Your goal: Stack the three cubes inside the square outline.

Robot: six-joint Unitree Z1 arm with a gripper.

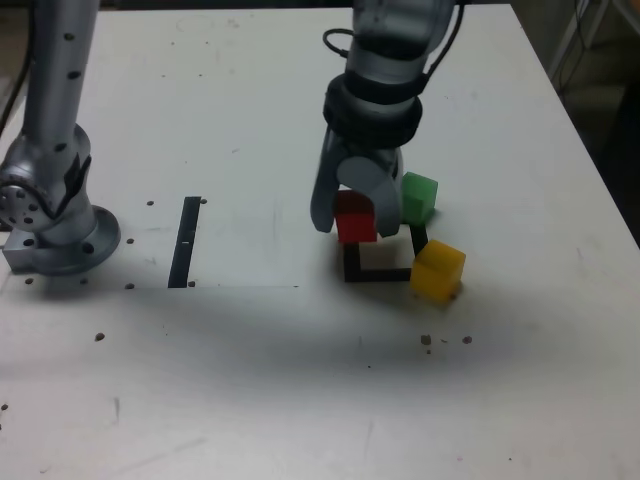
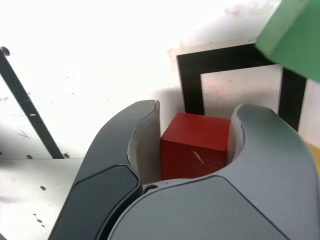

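Observation:
My gripper [image 1: 352,222] is shut on the red cube [image 1: 356,219], holding it at the corner of the square outline [image 1: 378,272] nearest the exterior view's left. The wrist view shows the red cube [image 2: 196,145] squeezed between both fingers [image 2: 142,145], with the square outline [image 2: 192,80] of black tape and its white centre just beyond. The green cube [image 1: 419,197] sits at the outline's far edge; the green cube [image 2: 295,35] overlaps the tape in the wrist view. The yellow cube [image 1: 438,271] rests on the outline's near corner at the exterior view's right.
A straight black tape strip [image 1: 186,241] lies on the white table [image 1: 250,380] towards the exterior view's left. The arm's grey base [image 1: 50,215] stands at the exterior view's left edge. Small dark specks dot the table.

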